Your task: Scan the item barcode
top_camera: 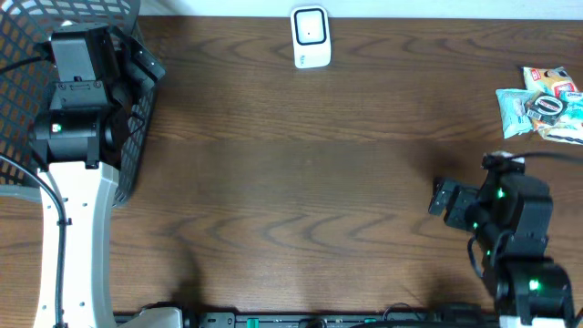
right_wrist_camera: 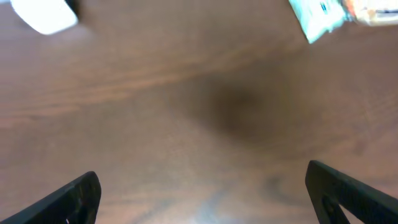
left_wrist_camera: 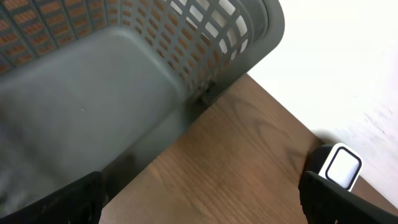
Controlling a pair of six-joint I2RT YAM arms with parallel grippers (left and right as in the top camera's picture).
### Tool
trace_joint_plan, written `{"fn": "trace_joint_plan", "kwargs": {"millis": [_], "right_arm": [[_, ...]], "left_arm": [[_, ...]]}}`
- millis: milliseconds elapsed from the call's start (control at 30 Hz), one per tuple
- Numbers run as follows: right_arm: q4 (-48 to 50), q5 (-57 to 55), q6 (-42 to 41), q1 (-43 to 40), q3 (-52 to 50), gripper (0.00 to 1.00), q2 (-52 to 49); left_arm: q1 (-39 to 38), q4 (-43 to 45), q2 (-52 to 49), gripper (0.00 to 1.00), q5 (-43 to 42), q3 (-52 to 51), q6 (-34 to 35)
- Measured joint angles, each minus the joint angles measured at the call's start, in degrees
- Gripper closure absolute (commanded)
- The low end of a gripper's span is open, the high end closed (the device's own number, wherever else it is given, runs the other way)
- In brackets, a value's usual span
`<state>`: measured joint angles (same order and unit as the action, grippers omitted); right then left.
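Observation:
The items are a small pile of teal, white and orange packets (top_camera: pixel 541 102) at the table's far right; one teal corner (right_wrist_camera: pixel 316 17) shows in the right wrist view. A white barcode scanner (top_camera: pixel 310 37) stands at the back middle, and it also shows as the scanner (left_wrist_camera: pixel 341 165) and the scanner (right_wrist_camera: pixel 43 15) in the two wrist views. My left gripper (top_camera: pixel 146 64) hangs open beside the basket, its jaws (left_wrist_camera: pixel 202 202) wide with only wood between them. My right gripper (top_camera: pixel 443 198) is open and empty over bare table, left of and nearer than the packets, fingers far apart (right_wrist_camera: pixel 205 199).
A grey mesh basket (top_camera: pixel 32 36) fills the back left corner under the left arm; its wall (left_wrist_camera: pixel 205 37) is close to the left fingers. The dark wooden table (top_camera: pixel 301 182) runs between the arms. The right arm's base sits at the front right.

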<state>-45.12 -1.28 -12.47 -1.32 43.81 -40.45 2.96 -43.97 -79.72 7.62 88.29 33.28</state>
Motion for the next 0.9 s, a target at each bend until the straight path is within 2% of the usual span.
{"fn": "trace_joint_plan", "kwargs": {"millis": [167,433,900], "right_arm": [[8.0,1.7,1.2,-0.1,-8.3,0.01,7.8],[18.8,3.0,1.9,-0.1,-18.3,0.01,14.2],[33.4,4.6,5.2,-0.1,-29.2,0.01,24.0]], "left_arm": [[0.0,0.0,0.0,0.02,0.0,0.0,0.0],[0.0,0.0,0.0,0.02,0.0,0.0,0.0],[0.0,0.0,0.0,0.02,0.0,0.0,0.0]]}}
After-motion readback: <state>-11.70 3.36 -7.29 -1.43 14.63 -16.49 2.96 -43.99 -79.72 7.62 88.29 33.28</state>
